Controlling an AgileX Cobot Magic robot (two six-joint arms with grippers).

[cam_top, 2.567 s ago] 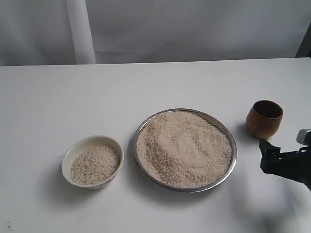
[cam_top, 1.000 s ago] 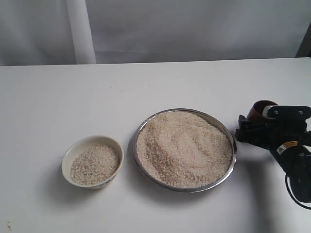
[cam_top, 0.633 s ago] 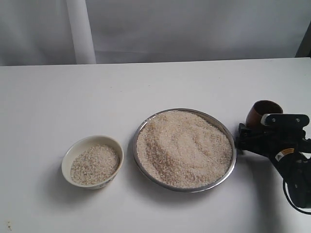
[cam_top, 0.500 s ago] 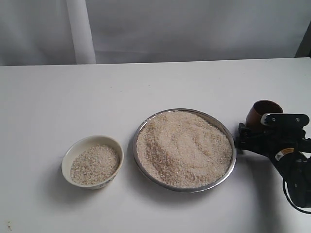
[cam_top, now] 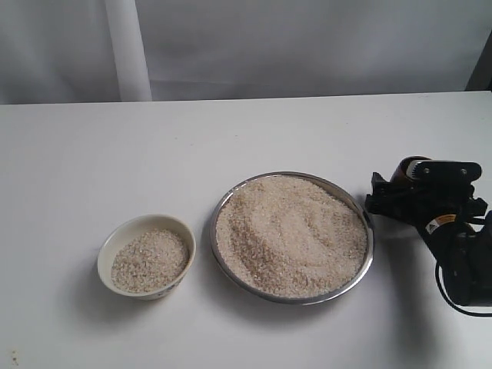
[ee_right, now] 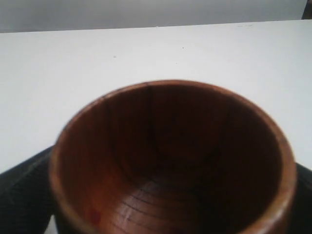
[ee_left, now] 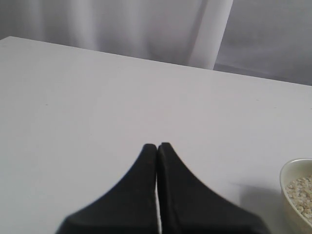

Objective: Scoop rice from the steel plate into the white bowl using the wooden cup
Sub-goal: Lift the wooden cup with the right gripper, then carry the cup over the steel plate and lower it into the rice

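The steel plate [cam_top: 369, 231] sits mid-table, heaped with rice [cam_top: 290, 234]. To its left stands the white bowl [cam_top: 125, 231], partly filled with rice; its rim [ee_left: 288, 171] also shows in the left wrist view. At the plate's right edge, my right gripper [cam_top: 383, 198] covers most of the wooden cup [cam_top: 405, 164]. In the right wrist view the empty cup [ee_right: 170, 146] fills the frame between black fingers [ee_right: 22, 195], which flank its sides. My left gripper [ee_left: 157, 146] is shut and empty over bare table, and is out of the exterior view.
White tabletop [cam_top: 231, 138] stretches behind the vessels to a grey curtain backdrop [cam_top: 307, 46]. The right arm's body [cam_top: 465, 265] occupies the table's right edge.
The right gripper came in from the lower right, set its open fingers round the wooden cup, and in the last half second shifted up and left toward the plate. The plate and bowl stayed still.
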